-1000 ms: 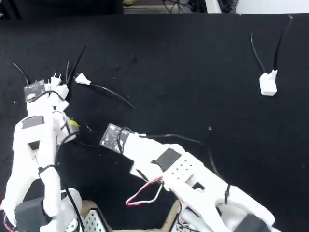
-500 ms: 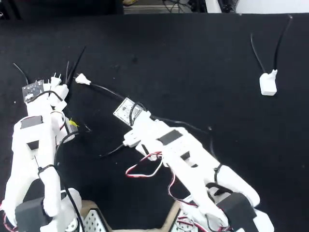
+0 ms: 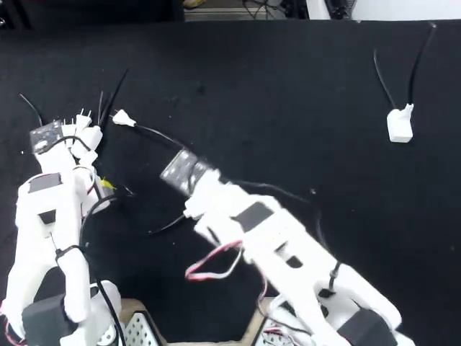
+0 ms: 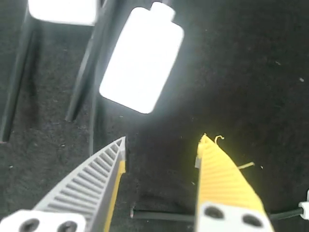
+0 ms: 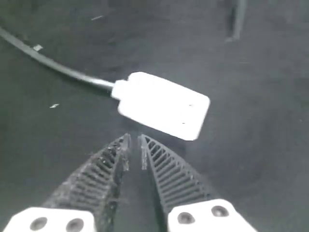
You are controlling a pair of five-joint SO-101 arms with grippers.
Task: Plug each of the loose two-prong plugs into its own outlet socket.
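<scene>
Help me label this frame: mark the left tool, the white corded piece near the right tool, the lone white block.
left tool (image 4: 162, 144), left wrist view, midway between its open fingertips.
white corded piece (image 5: 164, 112), right wrist view, middle of its flat face.
white block (image 3: 400, 127), high view, middle of its body.

High view: fixed, overhead, looks down on the whole table (image 3: 302, 94). 2 wrist views: very near, facing down at its surface. Left wrist's white plug (image 4: 142, 58) probably lies near high view's left edge.
</scene>
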